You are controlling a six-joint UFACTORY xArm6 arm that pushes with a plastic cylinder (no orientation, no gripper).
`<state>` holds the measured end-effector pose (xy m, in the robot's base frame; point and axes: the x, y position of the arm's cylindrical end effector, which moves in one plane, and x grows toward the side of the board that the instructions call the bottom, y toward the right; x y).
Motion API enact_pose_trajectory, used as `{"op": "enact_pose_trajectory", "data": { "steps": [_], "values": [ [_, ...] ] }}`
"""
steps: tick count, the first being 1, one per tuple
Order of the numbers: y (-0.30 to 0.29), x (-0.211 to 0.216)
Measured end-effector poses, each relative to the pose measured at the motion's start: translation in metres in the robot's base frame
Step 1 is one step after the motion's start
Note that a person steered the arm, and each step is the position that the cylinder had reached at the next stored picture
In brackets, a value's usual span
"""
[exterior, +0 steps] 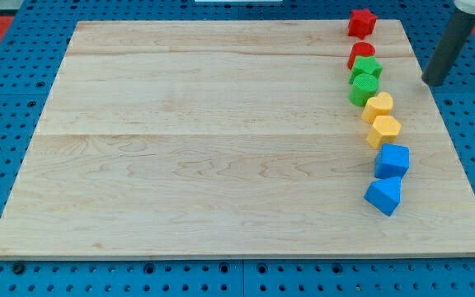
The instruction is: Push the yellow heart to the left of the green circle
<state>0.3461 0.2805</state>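
Note:
The yellow heart [378, 106] lies near the wooden board's right side, touching the lower right of the green circle [363, 89]. Both sit in a column of blocks running down that side. My tip [435, 83] is at the board's right edge, to the right of the green circle and up and right of the yellow heart, apart from every block. The dark rod rises from it toward the view's top right.
The column holds a red block [360, 22] at the top, a second red block [361, 54], a green star [368, 68], then below the heart a yellow hexagon [383, 130], a blue cube [392, 160] and a blue triangle [383, 196]. A blue pegboard [468, 115] surrounds the board.

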Motion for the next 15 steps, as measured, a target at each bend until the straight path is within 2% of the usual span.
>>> {"op": "enact_pose_trajectory", "data": {
  "steps": [1, 2, 3, 4, 5, 6, 8, 10, 11, 12, 13, 15],
  "values": [
    [-0.063, 0.001],
    [-0.093, 0.009],
    [-0.091, 0.016],
    [-0.113, 0.016],
    [-0.116, 0.034],
    [-0.092, 0.057],
    [-0.199, 0.028],
    [-0.229, 0.011],
    [-0.225, 0.0],
    [-0.148, 0.021],
    [-0.084, 0.014],
    [0.027, 0.063]
  ]
}}
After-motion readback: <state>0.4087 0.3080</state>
